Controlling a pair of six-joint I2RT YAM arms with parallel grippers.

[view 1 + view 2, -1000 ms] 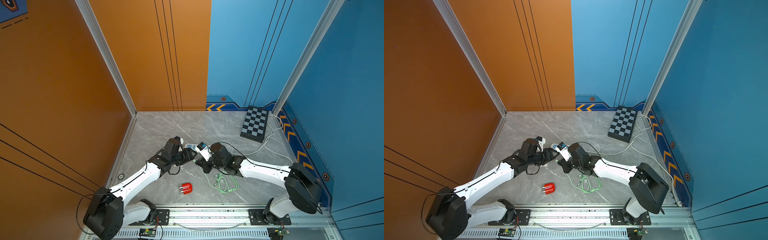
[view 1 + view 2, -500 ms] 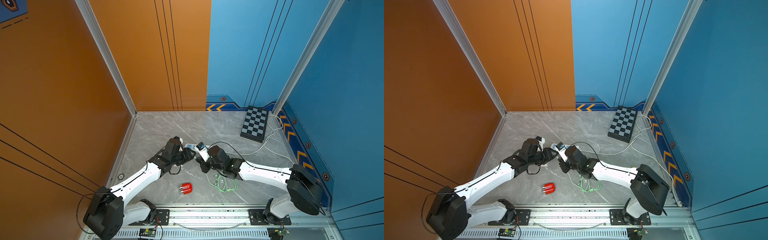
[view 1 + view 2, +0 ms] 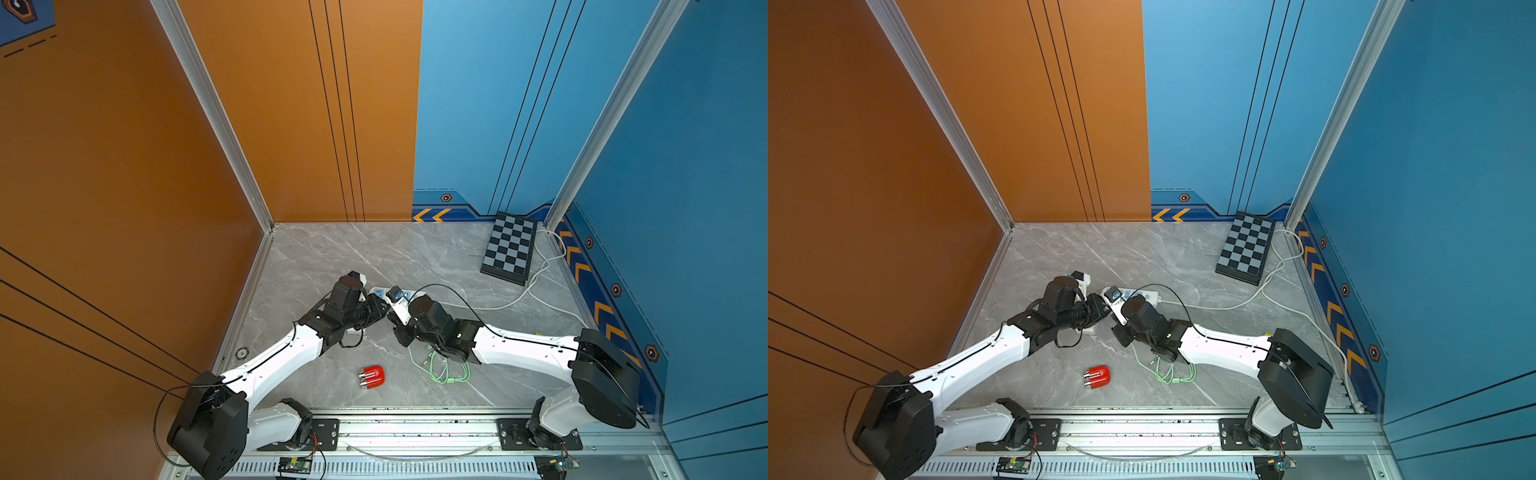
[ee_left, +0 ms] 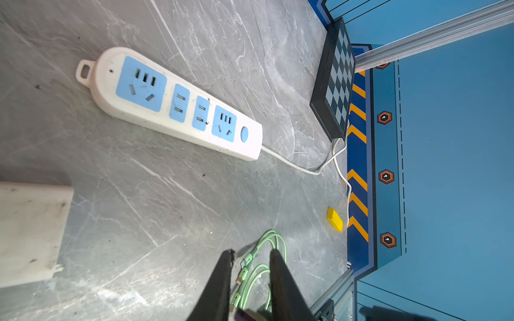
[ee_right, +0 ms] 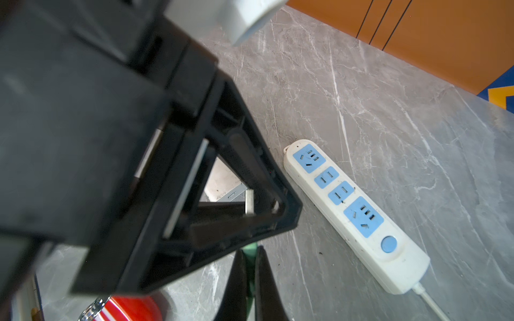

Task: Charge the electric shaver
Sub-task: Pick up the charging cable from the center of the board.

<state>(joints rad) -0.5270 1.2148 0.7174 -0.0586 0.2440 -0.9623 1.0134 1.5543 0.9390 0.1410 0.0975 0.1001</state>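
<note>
The electric shaver [image 3: 371, 377] is lying on the table [image 3: 374, 257] by the front rail [image 3: 415, 424], on the rail side of both grippers, long axis crosswise, silver heads toward the left arm [image 3: 282, 357]. Right gripper [image 5: 251, 250] is clamped on the green cable [image 3: 440, 370] looped near it. Left gripper [image 4: 251, 251], jaws narrowly apart and seemingly empty, looks freer to fetch.

— Walls?
— Smooth orange panel wall [image 3: 124, 166] on one side and part of the back; smooth blue panel wall [image 3: 478, 104] for the rest. Thin dark lines on both.
— Corners?
— Silver aluminium corner posts [image 3: 220, 124].
— Floor?
— Grey marble-patterned floor slab [image 3: 374, 257], white-veined, evenly lit.
— Trim?
— Dark blue skirting band with orange chevrons [image 3: 579, 270] below the blue panels; silver aluminium rail [image 3: 415, 428] along the near edge.
</note>
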